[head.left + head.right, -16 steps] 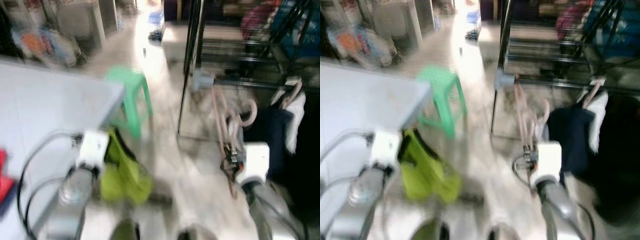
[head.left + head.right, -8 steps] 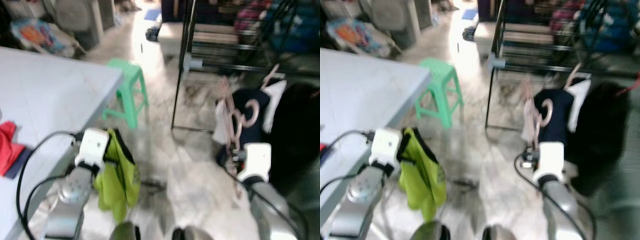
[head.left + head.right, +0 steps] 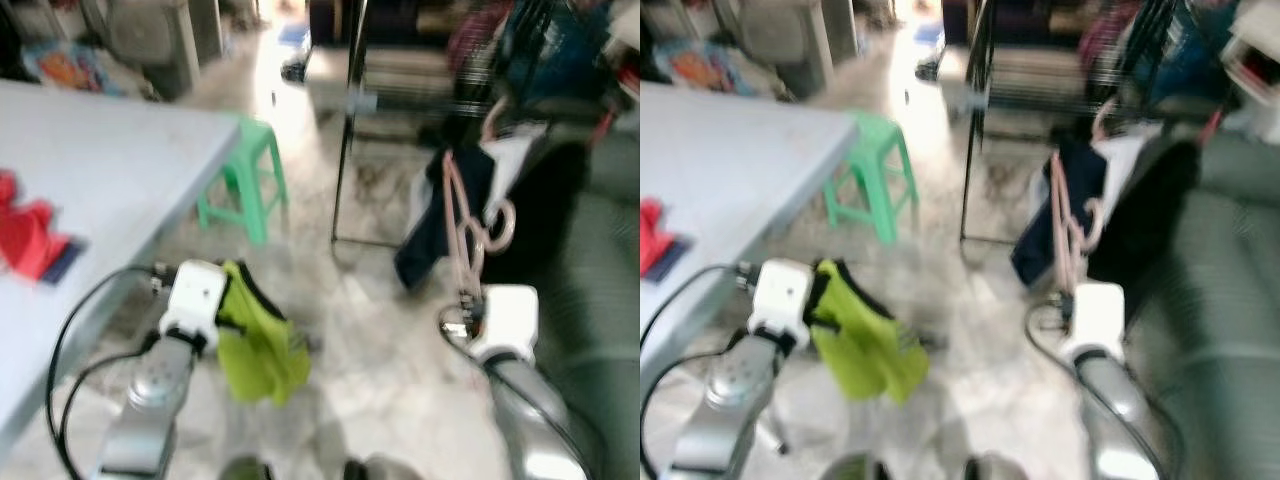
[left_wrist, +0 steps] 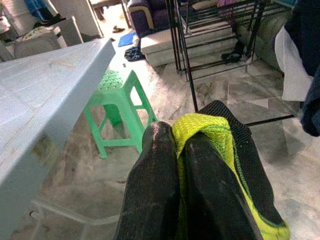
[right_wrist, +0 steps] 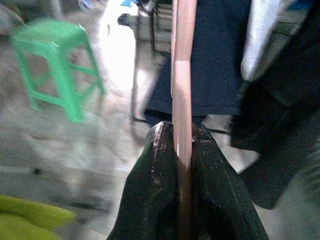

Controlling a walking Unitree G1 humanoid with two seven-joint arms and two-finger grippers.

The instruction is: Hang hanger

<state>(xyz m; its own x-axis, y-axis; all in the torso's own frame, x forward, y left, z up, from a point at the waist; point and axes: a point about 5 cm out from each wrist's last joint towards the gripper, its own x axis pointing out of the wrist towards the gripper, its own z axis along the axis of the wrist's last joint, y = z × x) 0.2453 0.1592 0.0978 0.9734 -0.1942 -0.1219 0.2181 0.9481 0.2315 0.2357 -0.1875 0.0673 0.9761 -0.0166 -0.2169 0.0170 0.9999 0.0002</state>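
Stool [image 3: 248,178] beside table [image 3: 90,170], rack [image 3: 420,60] seemingly behind.

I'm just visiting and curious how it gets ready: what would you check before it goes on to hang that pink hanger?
1. Right pincer shut on the pink hanger: ok, the fingers clamp its stem.
2. Hanger upright, hook on top: not yet, the hanger is on its side, the hook pointing right.
3. Left pincer shut on the yellow-green garment: ok, the cloth hangs from it.
4. Black rack ahead: ok, it stands before the robot.
5. Free spot on the rail: cannot tell, the head views are blurred and dark clothes hang there.
6. Green stool out of the path: ok, it stands off to the left beside the table.
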